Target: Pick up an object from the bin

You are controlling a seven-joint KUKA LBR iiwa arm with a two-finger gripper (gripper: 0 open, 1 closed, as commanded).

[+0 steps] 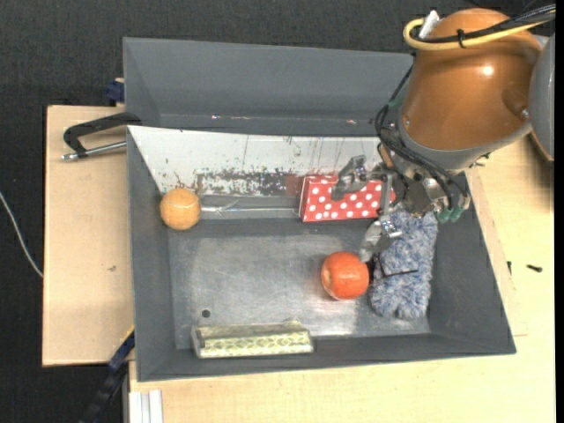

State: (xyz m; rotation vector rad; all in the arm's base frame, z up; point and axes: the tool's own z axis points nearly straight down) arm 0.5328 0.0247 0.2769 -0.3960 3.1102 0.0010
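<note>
Right of centre, the gripper, whose grasp I cannot tell, meets the fuzzy blue-grey cloth, and the limp fabric might slip or roll the adjacent orange ball.

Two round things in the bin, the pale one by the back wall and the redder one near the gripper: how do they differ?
The pale orange ball is tan-orange; the red-orange ball is deeper and redder. The pale orange ball lies alone at the left against the back wall; the red-orange ball lies further right, beside the blue-grey fuzzy cloth, close to the gripper. Both are round and look alike in size.
</note>
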